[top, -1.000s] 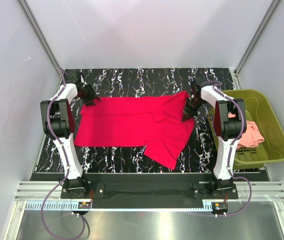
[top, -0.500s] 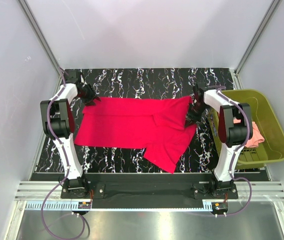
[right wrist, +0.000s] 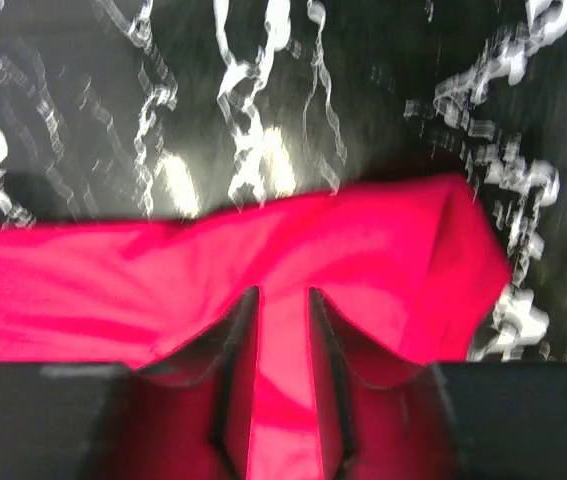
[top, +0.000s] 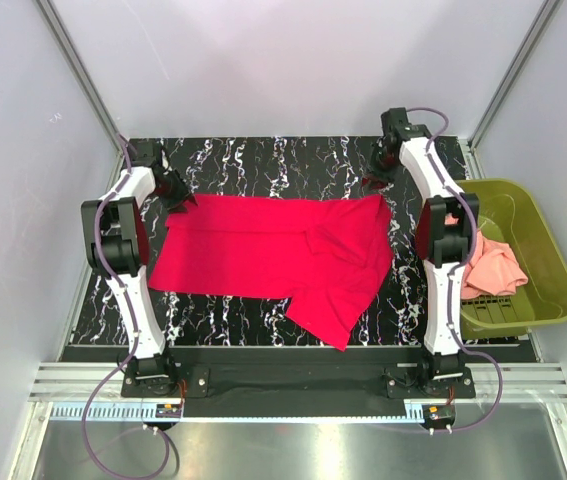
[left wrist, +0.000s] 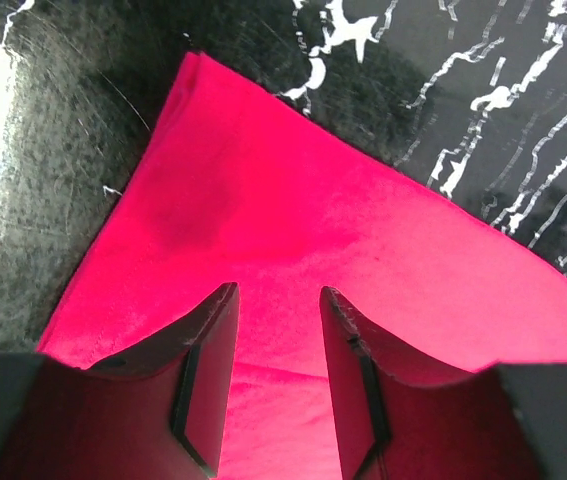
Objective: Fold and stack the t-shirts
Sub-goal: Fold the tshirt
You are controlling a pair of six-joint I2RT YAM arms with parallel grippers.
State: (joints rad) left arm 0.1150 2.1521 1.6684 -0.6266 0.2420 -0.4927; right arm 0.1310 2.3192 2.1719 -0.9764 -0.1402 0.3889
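Showing red t-shirt (top: 273,250) spread flat mid-frame on black marbled table (top: 283,160).
Finding left tool (left wrist: 278,290) released, jaws parted over shirt's upper-left corner; right tool (right wrist: 283,292) likewise released, gripping nothing, by upper-right corner; noting pink t-shirt (top: 493,268) crumpled inside green basket (top: 553,270) at right edge.

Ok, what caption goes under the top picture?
A red shirt spread flat on the black table, a pink shirt bunched in the green basket.
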